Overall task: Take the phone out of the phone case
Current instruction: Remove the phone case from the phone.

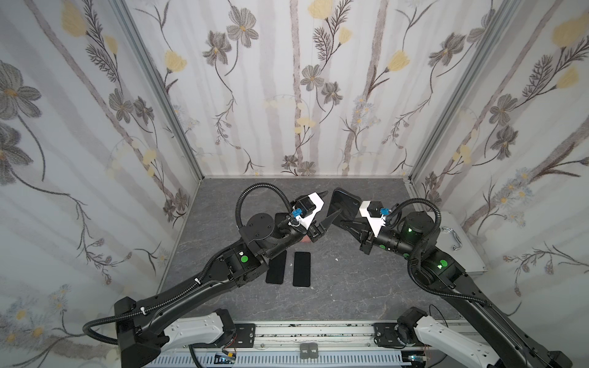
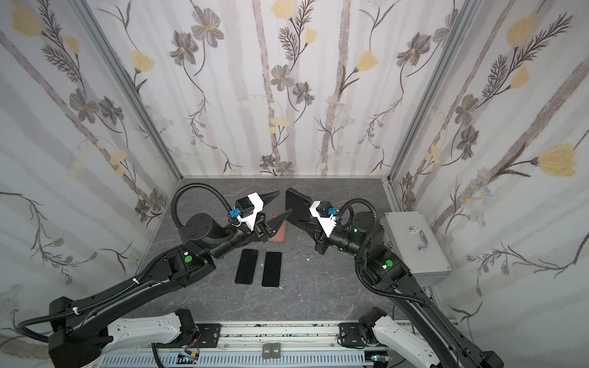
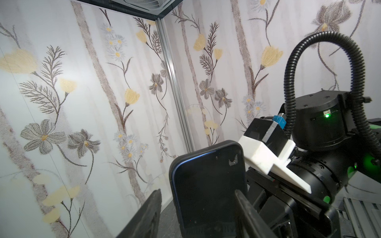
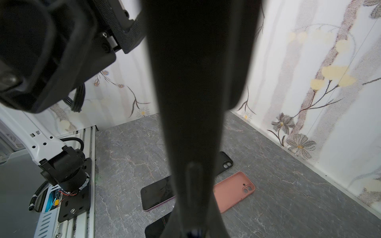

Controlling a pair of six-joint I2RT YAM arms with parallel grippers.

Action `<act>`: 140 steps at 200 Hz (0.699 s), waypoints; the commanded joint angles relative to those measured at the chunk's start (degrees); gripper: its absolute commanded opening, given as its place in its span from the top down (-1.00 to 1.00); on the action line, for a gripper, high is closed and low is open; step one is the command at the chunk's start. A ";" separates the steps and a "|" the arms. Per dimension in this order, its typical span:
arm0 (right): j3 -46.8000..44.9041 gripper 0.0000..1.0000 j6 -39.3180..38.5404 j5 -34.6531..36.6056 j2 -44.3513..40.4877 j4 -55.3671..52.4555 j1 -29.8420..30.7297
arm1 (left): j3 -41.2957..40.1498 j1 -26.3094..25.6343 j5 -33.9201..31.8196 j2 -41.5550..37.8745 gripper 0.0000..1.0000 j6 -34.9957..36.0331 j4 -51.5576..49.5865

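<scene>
A dark phone in its black phone case (image 1: 345, 204) (image 2: 298, 204) stands upright in the air above the back of the table. My right gripper (image 1: 346, 220) (image 2: 301, 223) is shut on its lower end. In the right wrist view the cased phone (image 4: 195, 82) shows edge-on, in line with that gripper (image 4: 193, 195). My left gripper (image 1: 333, 202) (image 2: 285, 201) is open, one finger on each side of the phone's upper part. In the left wrist view the phone (image 3: 208, 185), with a blue rim inside the case's edge, sits between the left gripper's (image 3: 198, 191) spread fingers, with a gap on one side.
Two bare dark phones (image 1: 301, 269) (image 1: 276, 267) lie side by side on the grey marbled table (image 1: 350, 286). An empty pink case (image 2: 278, 232) (image 4: 233, 191) and an empty black case (image 4: 225, 162) lie behind them. A grey metal box (image 2: 414, 245) with a handle stands at the right edge.
</scene>
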 commanded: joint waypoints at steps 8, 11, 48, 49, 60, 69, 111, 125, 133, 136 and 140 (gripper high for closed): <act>0.30 1.00 -2.39 0.07 0.49 1.49 0.32 | 0.79 0.03 -0.11 0.70 -0.11 0.69 0.67; 0.38 1.00 -2.39 0.08 0.56 1.43 0.33 | 0.80 0.01 -0.07 0.72 -0.11 0.68 0.70; 1.10 1.00 -2.88 -0.24 0.97 0.38 0.63 | 1.15 -0.09 0.50 1.43 -0.10 0.32 0.67; 1.10 1.00 -2.88 -0.28 0.99 0.36 0.63 | 1.15 -0.08 0.46 1.43 -0.10 0.37 0.71; 1.19 1.00 -3.07 -0.26 1.18 0.16 0.90 | 1.07 -0.08 0.44 1.43 -0.09 0.50 0.76; 1.18 1.00 -3.33 -0.15 1.24 -0.06 1.05 | 1.07 -0.03 0.32 1.43 -0.09 0.59 0.76; 1.19 1.00 -3.52 0.07 1.11 -0.14 1.93 | 0.69 -0.09 0.61 1.60 -0.09 -0.11 0.67; 1.36 1.00 -4.29 -0.15 1.06 -0.37 2.38 | 0.54 -0.15 0.85 1.69 -0.09 -0.07 0.67; 1.37 1.00 -4.68 0.35 1.18 -0.45 2.64 | 0.56 -0.08 0.87 1.77 -0.09 -0.07 0.67; 1.41 1.00 -4.77 0.55 1.19 -0.50 2.78 | 0.59 -0.14 0.93 1.78 -0.08 -0.03 0.67; 1.45 1.00 -5.03 0.80 1.27 -0.67 2.90 | 0.54 -0.15 1.02 1.78 -0.08 -0.11 0.67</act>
